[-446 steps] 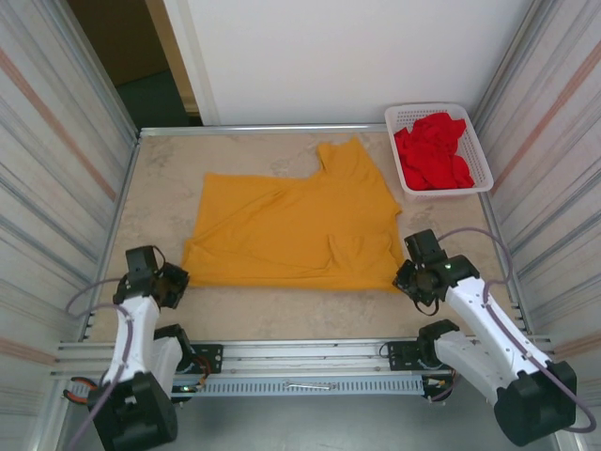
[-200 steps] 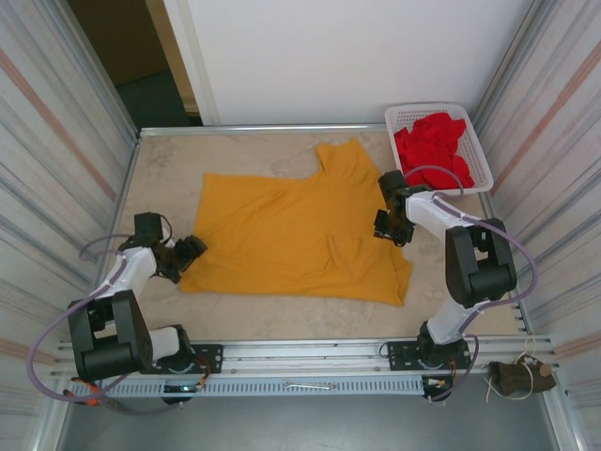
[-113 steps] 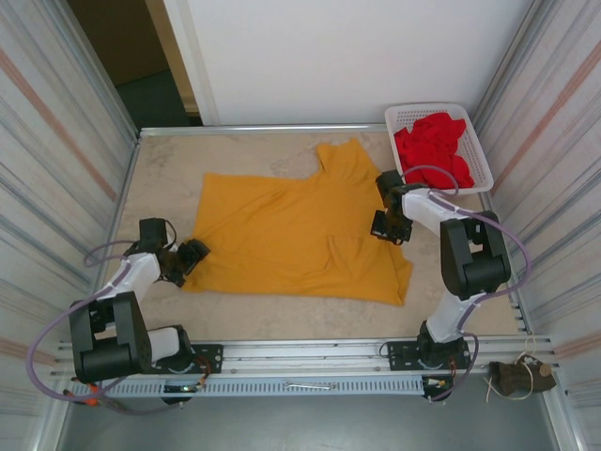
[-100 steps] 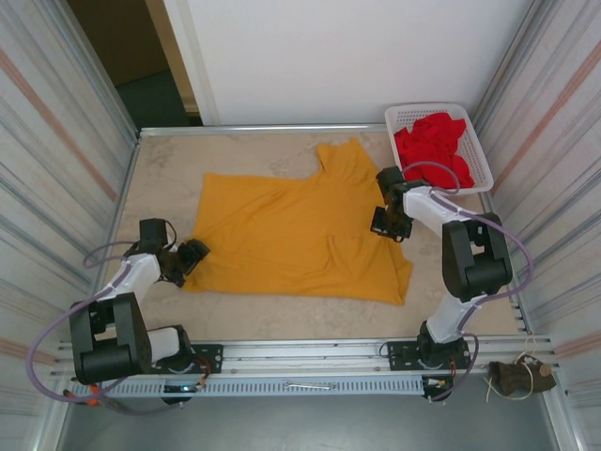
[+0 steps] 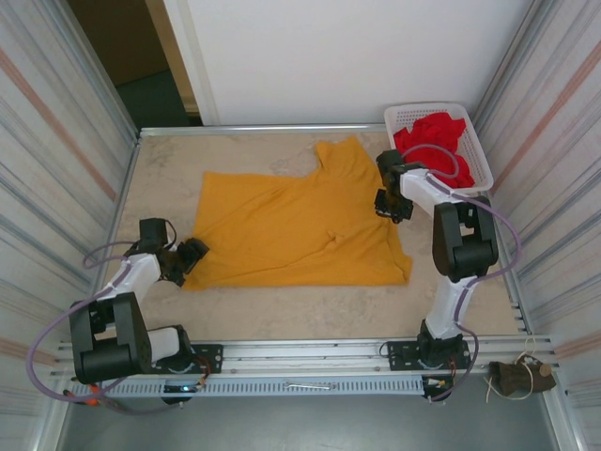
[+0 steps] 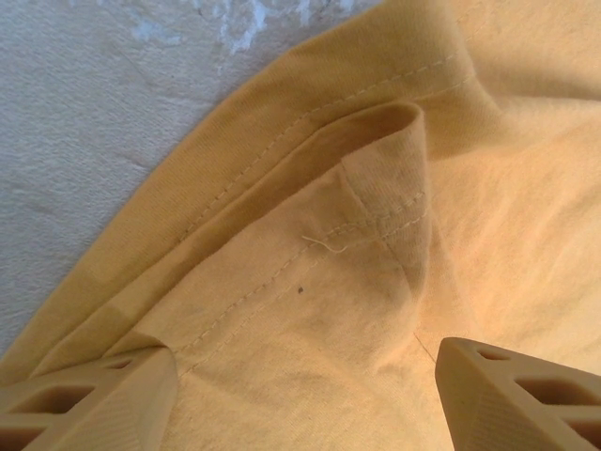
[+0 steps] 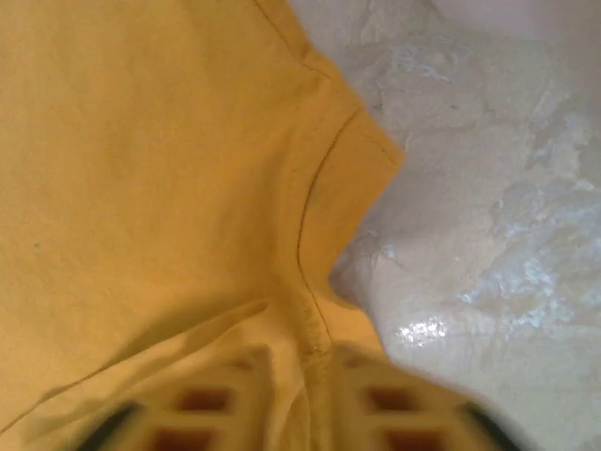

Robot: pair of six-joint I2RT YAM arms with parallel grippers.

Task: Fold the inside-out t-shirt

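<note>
as the right arm shifts back, the shirt's near edge straightens

when viewed from above, the inside-out t-shirt (image 5: 291,235) lies spread on the table (image 5: 282,315), mustard yellow, one sleeve pointing toward the far edge. half a second ago the right gripper (image 5: 389,212) stood nearer the arms along the shirt's right edge. now it is farther back, close to the white basket (image 5: 484,167) that holds the red garments (image 5: 432,136). the shirt's right near corner, which drooped toward the arms before, is now drawn up so that the near hem runs almost straight. the small fold in the middle of the cloth has shrunk. the left gripper (image 5: 192,252) sits at the shirt's left near corner, where it was before.

from the left wrist, the left fingers (image 6: 84,404) stand wide apart and grip nothing. a stitched hem and a turned-over bit of yellow cloth lie between and beyond them, with bare table at the upper left.

from the right wrist, the right fingers (image 7: 216,409) are blurred and stand close together, with a seam of the shirt running into the narrow gap between them. whether they pinch the cloth i cannot tell. a hemmed point of cloth juts out over the pale table on the right.
</note>
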